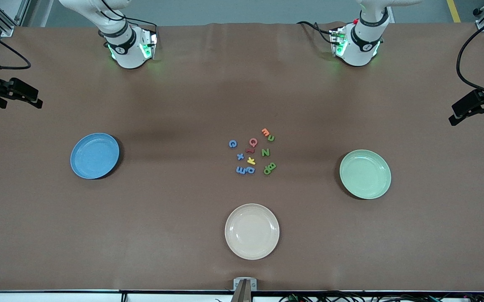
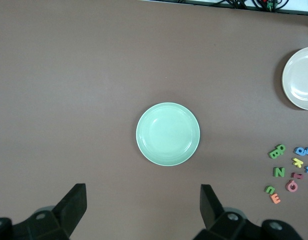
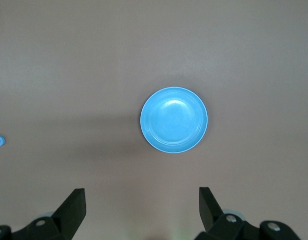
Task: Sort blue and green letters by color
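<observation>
Both arms wait raised: left claw wide over the pale green round plate, right claw wide over the blue round plate.

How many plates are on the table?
3. The blue plate lies toward the right arm's end, the green plate toward the left arm's end, and the cream plate nearest the front camera, below the letters. None looks hidden.

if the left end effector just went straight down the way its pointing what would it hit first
Probably the green plate. The left end effector hangs open, high above the table, looking straight down with that plate near the middle of its wrist view. Nothing shows in between, though its fingertips may land just beside the rim; depth is unclear.
</observation>
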